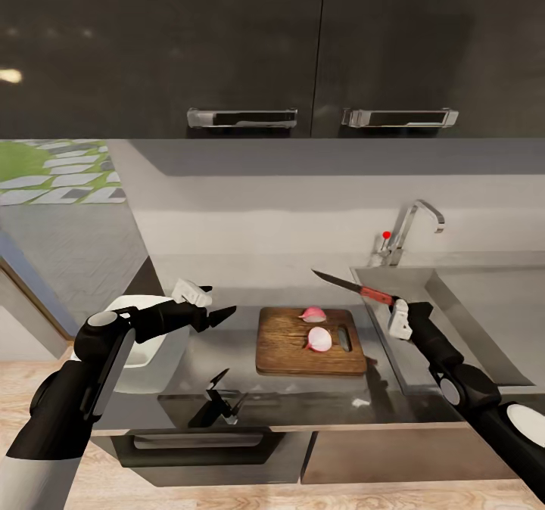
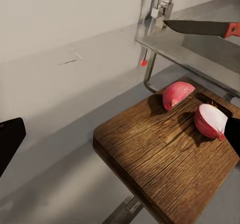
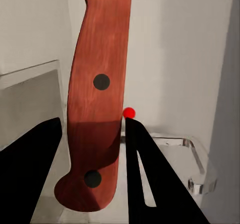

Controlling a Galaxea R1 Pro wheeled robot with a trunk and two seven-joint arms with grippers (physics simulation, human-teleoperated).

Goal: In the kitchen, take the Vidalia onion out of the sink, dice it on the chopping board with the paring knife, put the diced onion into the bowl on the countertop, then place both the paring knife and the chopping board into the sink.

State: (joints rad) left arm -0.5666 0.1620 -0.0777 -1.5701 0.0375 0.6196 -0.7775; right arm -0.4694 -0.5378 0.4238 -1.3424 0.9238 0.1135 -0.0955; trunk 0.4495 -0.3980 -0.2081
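Note:
The Vidalia onion lies cut in two on the chopping board (image 1: 291,351): one half (image 1: 312,314) at the far edge, the other half (image 1: 319,339) near the slot handle. My right gripper (image 1: 394,305) is shut on the paring knife (image 1: 376,294), holding it above the sink's left rim with the blade (image 1: 335,280) pointing left over the countertop (image 1: 227,268). In the right wrist view the red handle (image 3: 97,99) sits between both fingers (image 3: 150,179). My left gripper (image 1: 219,303) hangs open left of the board, nothing in it. The white bowl (image 1: 151,355) is largely hidden under my left arm.
The sink (image 1: 484,306) stretches right of the board, with its chrome tap (image 1: 412,226) and red dot (image 1: 387,234) at the back wall. Dark upper cabinets (image 1: 242,41) hang overhead. A small white reflection (image 1: 361,402) lies near the countertop's front edge.

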